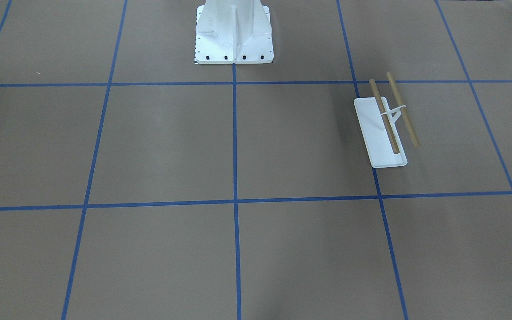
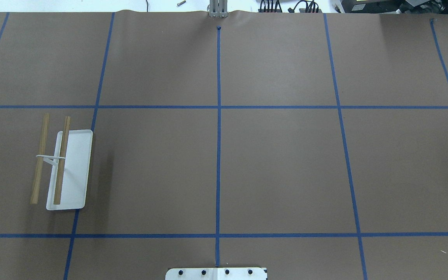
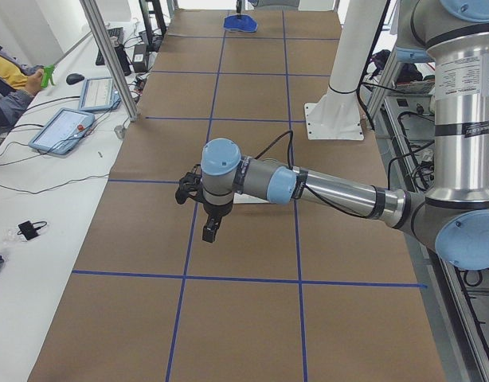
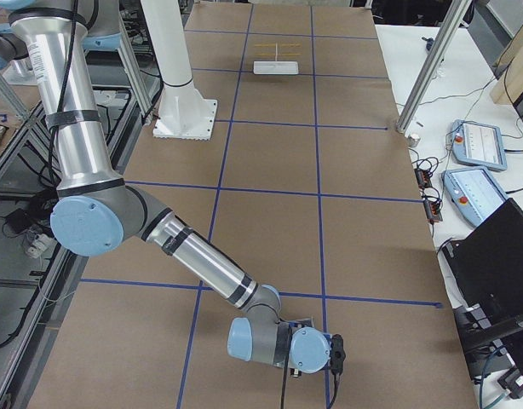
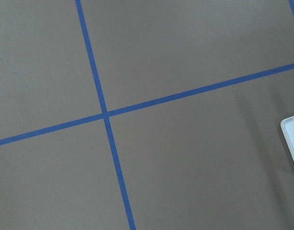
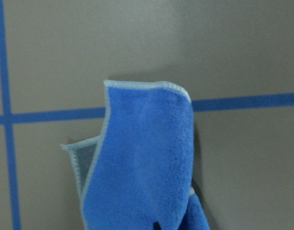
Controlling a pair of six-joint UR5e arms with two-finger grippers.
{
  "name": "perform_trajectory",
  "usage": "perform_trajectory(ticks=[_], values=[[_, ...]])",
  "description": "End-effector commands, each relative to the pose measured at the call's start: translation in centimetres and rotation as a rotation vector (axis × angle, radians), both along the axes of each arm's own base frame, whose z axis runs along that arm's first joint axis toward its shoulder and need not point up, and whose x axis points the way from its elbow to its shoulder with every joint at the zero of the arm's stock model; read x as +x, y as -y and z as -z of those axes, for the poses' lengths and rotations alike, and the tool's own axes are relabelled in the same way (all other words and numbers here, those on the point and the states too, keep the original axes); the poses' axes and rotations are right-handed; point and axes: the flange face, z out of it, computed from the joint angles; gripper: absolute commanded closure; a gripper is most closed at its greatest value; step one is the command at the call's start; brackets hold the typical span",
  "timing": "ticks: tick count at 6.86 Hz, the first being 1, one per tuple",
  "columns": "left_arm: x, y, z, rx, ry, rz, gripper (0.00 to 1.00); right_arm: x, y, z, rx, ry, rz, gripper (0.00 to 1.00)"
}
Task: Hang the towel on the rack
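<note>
We are recording the table point(image 2: 278, 167), papered brown under a blue tape grid, as the largest item. The left arm point(image 3: 340, 191) is reaching across mid-frame in the left side view. The right arm point(image 4: 202, 264) is stretching toward the bottom of the right side view.

The pedestal point(image 1: 234, 35) is standing at the table's edge, beside the carry route rather than on it. The rack point(image 2: 72, 167) is standing at the left of the overhead view with both dowels point(image 2: 61, 159) bare. The towel point(image 6: 142, 163) is filling the lower centre of the right wrist view, rumpled, with one edge folded over. It is lying well apart from the rack.

We are judging the task barely begun, with carrying and draping both remaining.

The left gripper point(image 3: 209, 231) is pointing down over the table's left end. The right gripper point(image 4: 336, 356) is sitting at the bottom edge of the right side view. The left is wide open, and the right is closed, holding the towel. We are judging the left arm, hanging near the rack, the likeliest obstruction.
</note>
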Motion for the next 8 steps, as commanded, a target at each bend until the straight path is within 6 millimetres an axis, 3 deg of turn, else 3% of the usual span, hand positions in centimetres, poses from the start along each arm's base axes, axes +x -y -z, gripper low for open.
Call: perform_trajectory(ticks=[1, 3, 4, 5, 6, 8], values=[[1.0, 0.4, 2.0, -0.062, -0.142, 0.036, 0.02, -2.8, 4.4, 10.4, 0.004, 0.032, -0.100, 1.00], [1.9, 1.4, 4.5, -0.119, -0.256, 0.107, 0.02, -8.9, 7.4, 21.9, -0.060, 0.059, -0.208, 1.00], [2.4, 3.3, 6.4, -0.185, -0.331, 0.129, 0.02, -12.9, 7.9, 28.1, -0.081, 0.045, -0.284, 1.00], [3.0, 5.4, 7.7, -0.246, -0.382, 0.140, 0.02, -18.8, 7.6, 34.3, -0.140, 0.054, -0.373, 1.00], [3.9, 7.7, 9.6, -0.312, -0.404, 0.173, 0.02, -24.3, 7.5, 41.7, -0.217, 0.057, -0.465, 1.00], [7.8, 12.0, 12.9, -0.461, -0.426, 0.211, 0.02, -32.3, 7.3, 60.3, -0.364, 0.003, -0.554, 1.00]])
